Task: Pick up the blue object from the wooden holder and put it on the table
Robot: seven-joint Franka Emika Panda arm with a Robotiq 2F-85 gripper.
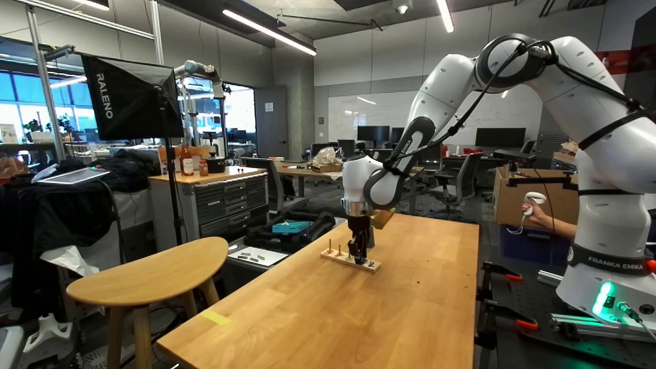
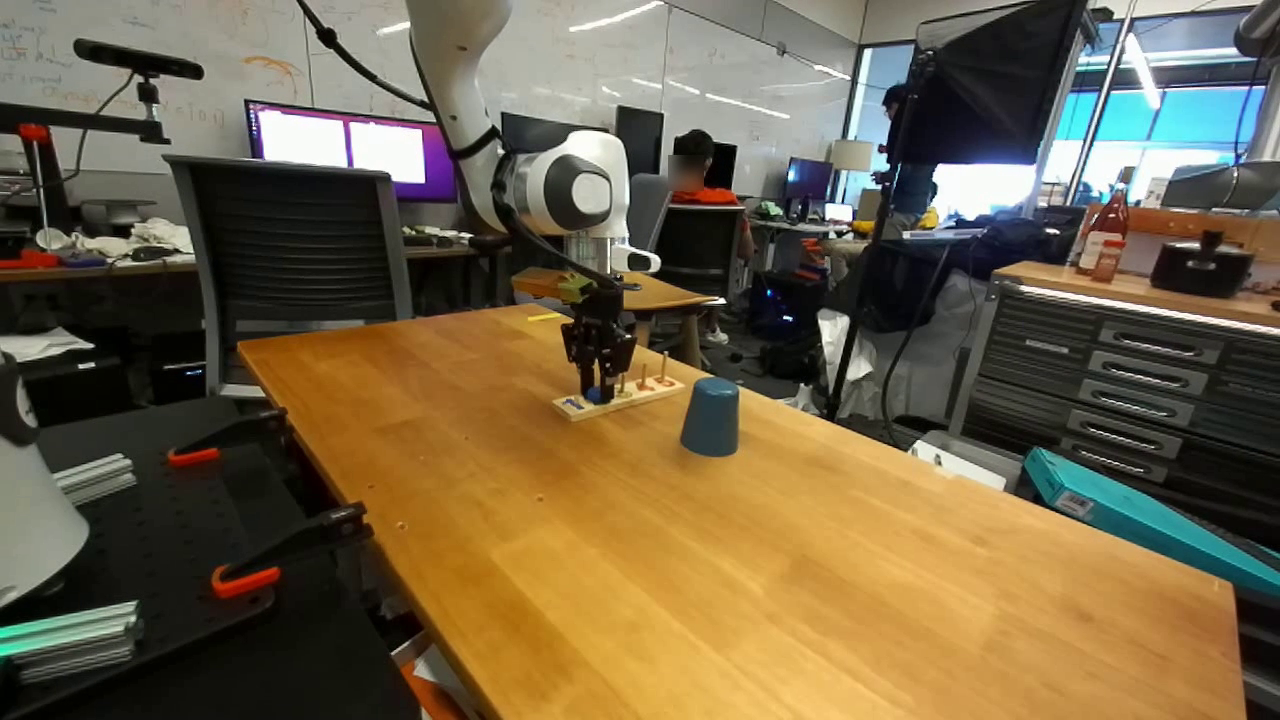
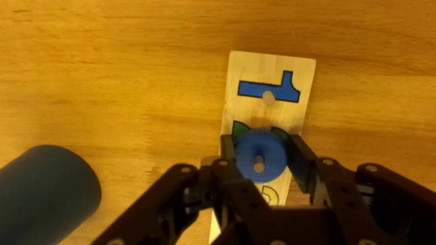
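Note:
The wooden holder (image 1: 335, 256) is a pale strip with upright pegs lying on the honey-coloured table (image 1: 400, 318); it also shows in an exterior view (image 2: 632, 398). In the wrist view the holder (image 3: 238, 109) has a painted blue 1 and a bare peg at its far end. The blue object (image 3: 272, 156) is a round disc with a peg through its hole, over the second place. My gripper (image 3: 261, 146) points down with one finger against each side of the disc. In an exterior view the blue object (image 2: 596, 396) shows low between the fingertips of my gripper (image 2: 597, 388).
A dark blue-grey upside-down cup (image 2: 711, 420) stands beside the holder; it shows at the lower left of the wrist view (image 3: 47, 194). An oval pale-wood table (image 1: 154, 271) stands past the table's side. Clamps (image 1: 512, 277) sit at the robot-side edge.

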